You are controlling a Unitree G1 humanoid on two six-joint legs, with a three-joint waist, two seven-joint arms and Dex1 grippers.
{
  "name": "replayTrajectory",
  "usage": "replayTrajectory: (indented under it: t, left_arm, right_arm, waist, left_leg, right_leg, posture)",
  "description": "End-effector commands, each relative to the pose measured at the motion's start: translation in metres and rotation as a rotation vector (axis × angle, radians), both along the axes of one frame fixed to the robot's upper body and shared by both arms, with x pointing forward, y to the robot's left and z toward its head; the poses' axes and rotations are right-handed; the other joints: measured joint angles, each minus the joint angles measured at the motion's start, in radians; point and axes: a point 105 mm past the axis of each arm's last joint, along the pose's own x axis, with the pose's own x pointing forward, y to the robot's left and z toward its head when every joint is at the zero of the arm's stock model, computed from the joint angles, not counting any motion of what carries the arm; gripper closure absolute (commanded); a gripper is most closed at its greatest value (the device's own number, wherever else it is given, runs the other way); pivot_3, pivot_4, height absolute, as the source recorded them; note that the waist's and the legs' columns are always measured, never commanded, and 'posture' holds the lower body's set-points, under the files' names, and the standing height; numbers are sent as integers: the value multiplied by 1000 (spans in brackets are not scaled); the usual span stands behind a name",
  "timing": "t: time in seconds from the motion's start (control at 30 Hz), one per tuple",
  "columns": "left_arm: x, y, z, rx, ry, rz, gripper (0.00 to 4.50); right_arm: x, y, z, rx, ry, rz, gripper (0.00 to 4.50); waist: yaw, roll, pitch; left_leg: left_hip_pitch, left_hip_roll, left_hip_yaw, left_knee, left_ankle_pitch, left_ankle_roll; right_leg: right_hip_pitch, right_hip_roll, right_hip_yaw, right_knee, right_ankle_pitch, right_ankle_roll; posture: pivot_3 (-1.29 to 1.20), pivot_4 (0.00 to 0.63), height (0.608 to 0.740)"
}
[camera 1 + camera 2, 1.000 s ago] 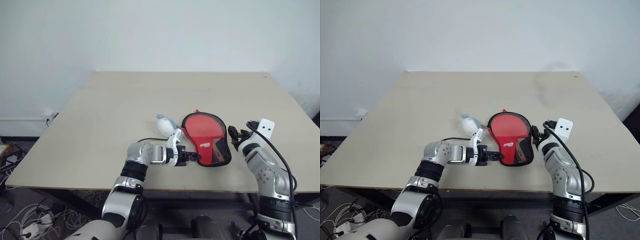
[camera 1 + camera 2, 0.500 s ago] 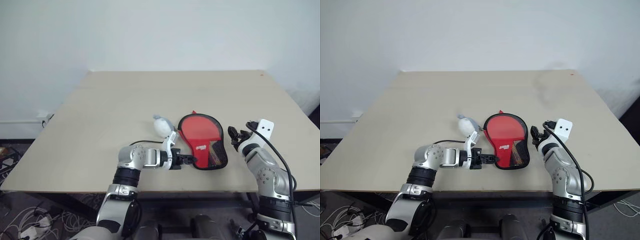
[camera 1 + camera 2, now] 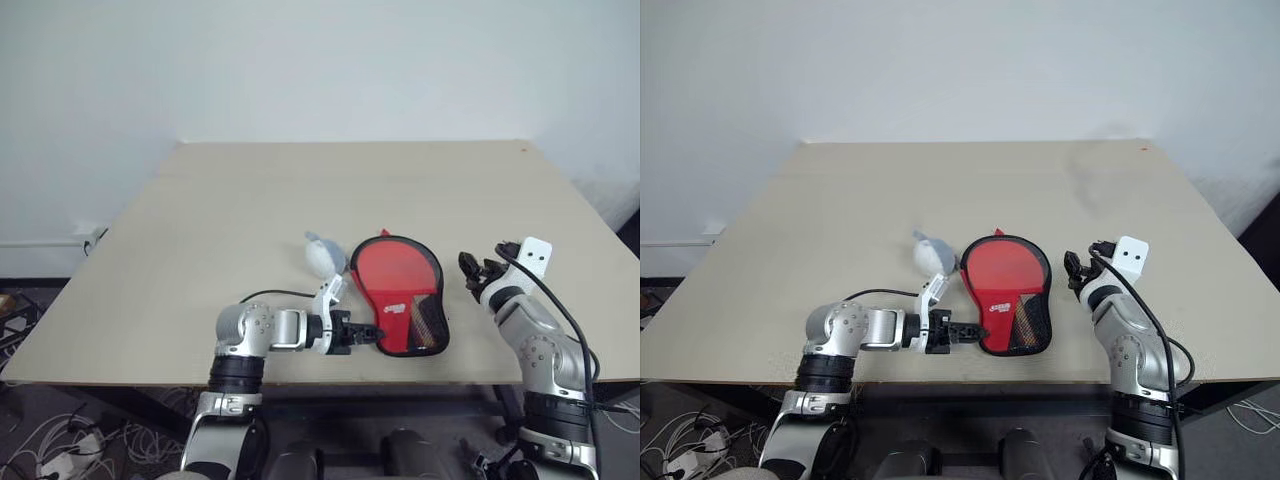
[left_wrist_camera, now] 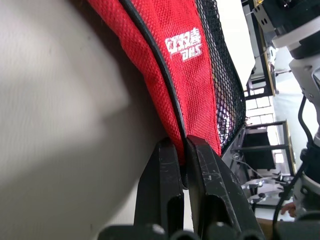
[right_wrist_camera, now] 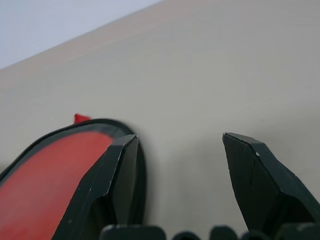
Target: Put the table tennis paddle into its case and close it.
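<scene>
The case (image 3: 398, 290), a red pouch with black trim, a white logo and a black mesh patch, lies flat near the table's front edge. My left gripper (image 3: 366, 337) is shut on its near left corner. In the left wrist view the two black fingers (image 4: 165, 185) pinch the red fabric edge of the case (image 4: 175, 55). To the right of the case my right gripper (image 3: 478, 270) stands open with nothing between its fingertips (image 5: 250, 165), and the case's black rim (image 5: 60, 145) lies just beside one of them. The paddle is hidden.
A small whitish plastic wad (image 3: 323, 253) lies just left of the case's far end. The beige table (image 3: 250, 200) stretches wide behind them. Its front edge (image 3: 300, 382) runs close under both grippers, with cables on the floor below.
My left gripper has drawn back towards the near left and dragged the case along, turning it closer to the front edge. The right gripper has kept still.
</scene>
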Motion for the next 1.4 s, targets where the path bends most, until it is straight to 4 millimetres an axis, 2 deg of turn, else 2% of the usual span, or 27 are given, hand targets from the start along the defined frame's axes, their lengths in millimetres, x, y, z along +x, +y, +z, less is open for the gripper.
replayTrajectory:
  t: [0.03, 0.3, 0.63, 1.4]
  left_arm:
    - [-9, -2, 9, -29, -11, -15, 4463]
    - [-25, -6, 8, -33, -8, -17, 4463]
    - [-40, -7, 3, -28, -6, -27, 4463]
    - [-55, -2, 2, -12, -11, -58, 4463]
  right_arm:
    - [0, -4, 13, -5, -45, 6, 1578]
    - [-3, -9, 11, -22, -31, 2, 1578]
    - [-7, -3, 8, -21, -17, 13, 1578]
    - [-4, 10, 2, 6, -8, 41, 1578]
  waist:
    - [0, 0, 0]
    - [2, 0, 0]
    - [2, 0, 0]
    - [2, 0, 0]
  left_leg:
    - [0, 0, 0, 0, 0, 0]
    - [0, 0, 0, 0, 0, 0]
    - [0, 0, 0, 1, 0, 0]
    - [0, 0, 0, 1, 0, 0]
  right_leg:
    - [0, 0, 0, 0, 0, 0]
    - [0, 0, 0, 0, 0, 0]
    - [0, 0, 0, 0, 0, -1]
    - [0, 0, 0, 0, 0, -1]
  posture:
    - [0, 0, 740]
    - [0, 0, 740]
    - [0, 0, 740]
    - [0, 0, 740]
